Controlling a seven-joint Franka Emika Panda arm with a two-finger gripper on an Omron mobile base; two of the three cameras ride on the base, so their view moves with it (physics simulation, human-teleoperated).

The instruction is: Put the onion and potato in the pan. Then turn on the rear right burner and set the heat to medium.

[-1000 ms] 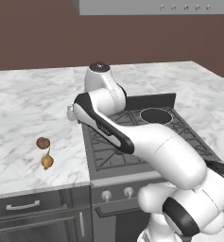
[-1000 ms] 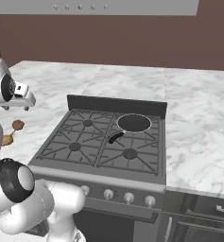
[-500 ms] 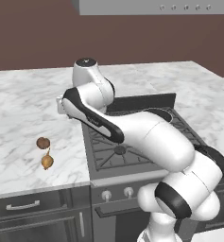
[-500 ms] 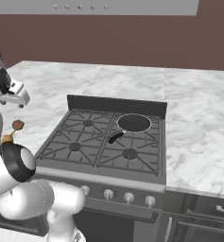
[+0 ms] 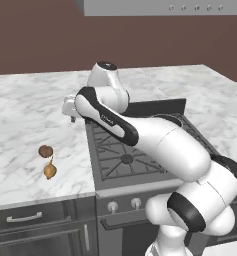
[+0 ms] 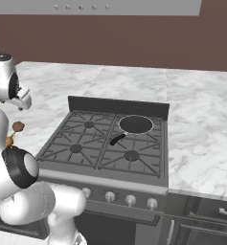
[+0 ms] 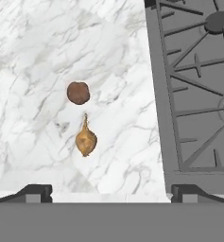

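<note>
The tool (image 7: 111, 191) hangs wide and empty above the table (image 7: 33, 56), lined up for a first pick. The onion (image 7: 85, 140) lies at its 11 o'clock, the potato (image 7: 78, 92) just beyond. The pan (image 6: 135, 125) waits on the rear right burner, well apart.

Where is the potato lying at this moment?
The potato lies on the marble counter left of the stove, just behind the onion and apart from it.
</note>
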